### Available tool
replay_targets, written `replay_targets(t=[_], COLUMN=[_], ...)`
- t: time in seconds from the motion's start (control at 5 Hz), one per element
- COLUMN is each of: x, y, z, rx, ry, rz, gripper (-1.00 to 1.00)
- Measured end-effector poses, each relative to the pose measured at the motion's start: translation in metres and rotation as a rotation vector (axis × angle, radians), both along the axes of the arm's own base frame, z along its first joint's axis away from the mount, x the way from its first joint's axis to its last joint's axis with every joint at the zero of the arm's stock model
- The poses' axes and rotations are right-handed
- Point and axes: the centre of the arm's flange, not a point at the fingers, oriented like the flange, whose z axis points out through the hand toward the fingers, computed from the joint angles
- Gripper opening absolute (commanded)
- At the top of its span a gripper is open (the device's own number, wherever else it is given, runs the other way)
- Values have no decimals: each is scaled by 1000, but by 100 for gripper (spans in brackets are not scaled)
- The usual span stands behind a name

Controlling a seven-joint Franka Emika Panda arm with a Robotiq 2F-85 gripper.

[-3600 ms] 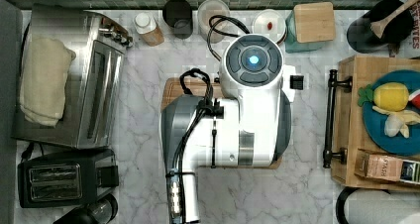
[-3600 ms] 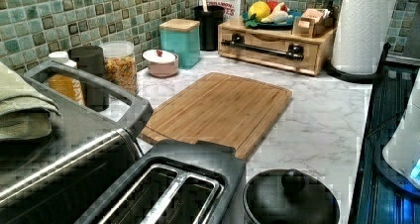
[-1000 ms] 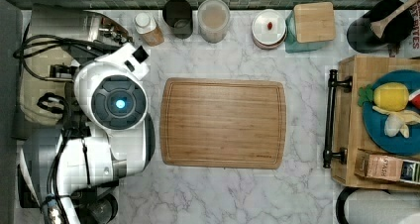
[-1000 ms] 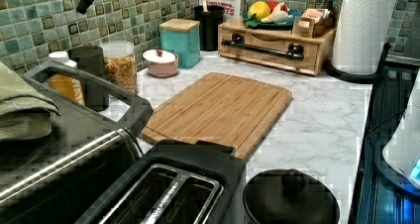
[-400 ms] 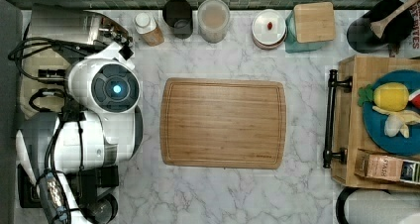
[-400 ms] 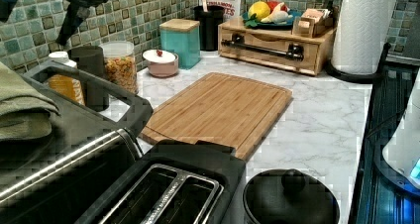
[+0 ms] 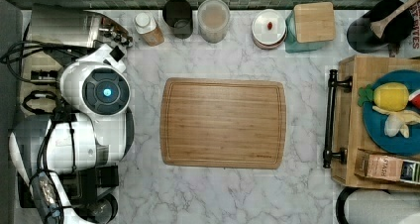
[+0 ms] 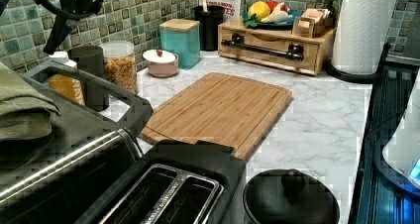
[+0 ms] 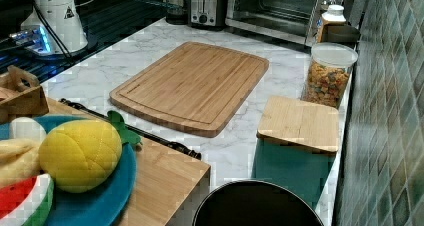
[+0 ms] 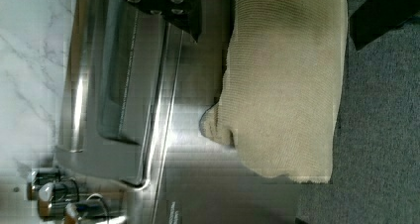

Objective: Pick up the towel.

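One arm stands at the top view's left, its white round joint with the blue light above the silver toaster oven and its lower links stretching down toward the picture's bottom edge, cables looped beside it. In the left view the dark gripper hangs at the upper left, in front of the tiled wall and above the towel, which lies folded on the oven's top. The wrist view looks down at a slant on that cloth. There the gripper has its two dark jaws spread wide apart, one over the oven's metal roof and one past the cloth's far edge, so the cloth's end lies between them, not yet touched.

Further right in the top view, the wooden cutting board lies bare on the marble counter.

Some seconds ago the arm was over this board and the cloth lay uncovered on the oven. Since then the arm has swung across. In the last moment its joint has edged a little further to the top view's left.
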Motion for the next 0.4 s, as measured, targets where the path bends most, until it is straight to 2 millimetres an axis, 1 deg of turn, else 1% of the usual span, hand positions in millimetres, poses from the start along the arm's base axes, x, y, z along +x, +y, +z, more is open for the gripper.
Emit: replay_targets(t=[0.2, 0.4], x=[-2, 2], y=[17, 48], z=[-7, -17], rx=[5, 20], ry=[36, 49], rz=[42, 93], gripper=[100, 100])
